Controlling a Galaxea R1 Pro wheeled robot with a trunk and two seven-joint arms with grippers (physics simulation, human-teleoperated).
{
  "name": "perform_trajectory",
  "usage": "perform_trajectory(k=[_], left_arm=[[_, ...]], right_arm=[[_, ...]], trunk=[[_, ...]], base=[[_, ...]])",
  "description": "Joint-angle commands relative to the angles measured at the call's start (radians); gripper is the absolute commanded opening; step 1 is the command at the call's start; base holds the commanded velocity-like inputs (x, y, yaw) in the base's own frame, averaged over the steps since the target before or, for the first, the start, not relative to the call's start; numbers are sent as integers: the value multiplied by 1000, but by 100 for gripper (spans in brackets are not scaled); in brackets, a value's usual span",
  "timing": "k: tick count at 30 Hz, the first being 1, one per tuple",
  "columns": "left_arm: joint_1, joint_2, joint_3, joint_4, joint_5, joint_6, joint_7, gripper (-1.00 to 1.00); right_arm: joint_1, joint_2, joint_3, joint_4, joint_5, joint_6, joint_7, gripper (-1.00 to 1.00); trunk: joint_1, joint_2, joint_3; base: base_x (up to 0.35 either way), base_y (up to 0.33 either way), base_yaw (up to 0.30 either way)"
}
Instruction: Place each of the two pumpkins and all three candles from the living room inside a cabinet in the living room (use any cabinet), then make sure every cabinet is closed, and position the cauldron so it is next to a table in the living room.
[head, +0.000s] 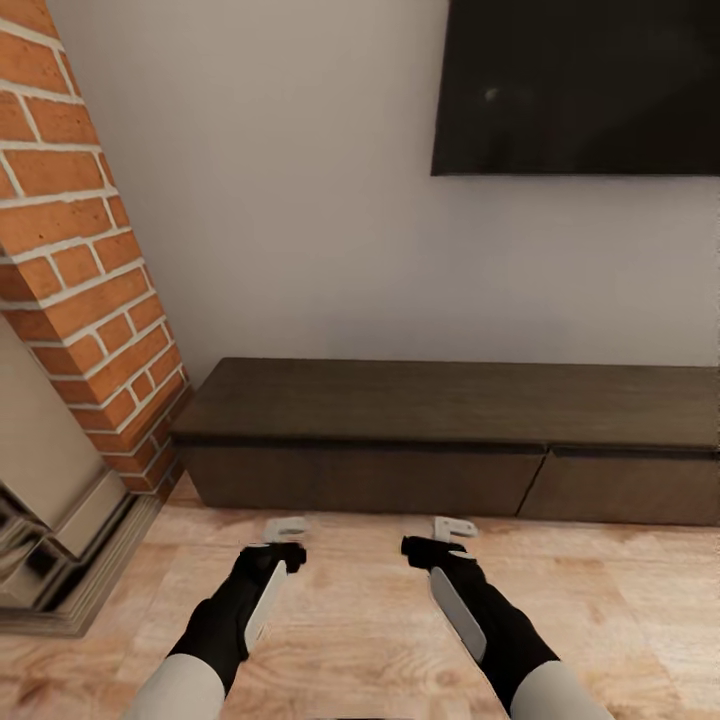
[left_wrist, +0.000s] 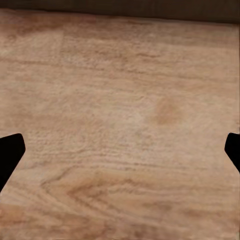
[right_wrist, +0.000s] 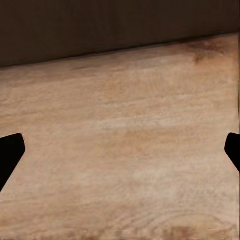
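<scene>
Left gripper (head: 284, 527) hangs low over bare wood floor (head: 360, 620), fingers spread wide apart, nothing between them; in the left wrist view its two dark fingertips (left_wrist: 10, 152) sit at opposite edges of the frame with plain floor planks between. Right gripper (head: 455, 527) is level with it, just to its right, same pose: jaws wide open, empty, pointing down and forward; in the right wrist view its fingertips (right_wrist: 10, 152) also stand far apart over the floor. Both black forearms reach forward side by side with a gap between them, not touching. Directly ahead of both grippers, near but not touching, is the cabinet (head: 450, 440), a long low dark-brown unit against the wall, its drawer fronts flush and closed, with a vertical seam between two drawers ahead and to the right of the right gripper. The cabinet's dark front shows as a band beyond the floor in the right wrist view (right_wrist: 115, 25) and as a thin strip in the left wrist view (left_wrist: 120, 6). Its top is bare. Above the cabinet, up on the pale wall (head: 300, 200), a dark TV screen (head: 580, 85) hangs over the right gripper's side. Out past the left gripper stands a brick column (head: 80, 260) with a pale fireplace surround (head: 50, 480) at its base.
</scene>
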Motion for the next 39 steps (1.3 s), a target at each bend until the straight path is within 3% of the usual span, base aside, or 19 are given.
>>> perform_trajectory(k=[1,5,11,24,28,30,39], left_arm=[[-8,0,17,-7,1,51,-1,100],[-20,-1,54,-50,2,190,-2,100],[-23,-4,64,-116,3,337,-2,100],[-29,-3,66,-125,4,394,-2,100],[-29,-3,95,-124,4,394,-2,100],[-29,-3,114,-125,4,395,-2,100],[-29,-3,117,-125,4,395,-2,100]], right_arm=[[0,1,-34,-21,-1,61,0,100],[-1,3,-122,-64,-1,234,0,100],[-1,3,-169,-73,-1,283,1,100],[-1,3,-167,-74,-1,282,2,100],[-2,4,-170,-79,-1,284,2,100],[-1,5,-169,-87,-1,284,2,100],[-1,5,-170,-88,-1,278,3,100]], trunk=[[0,0,0],[0,0,0],[-1,1,12],[-7,4,62],[-9,5,77],[-17,19,84],[-51,82,112]], base=[[-194,0,0],[-84,0,0],[-10,0,0],[-32,0,0],[-219,0,0],[-28,0,0],[-21,0,8]])
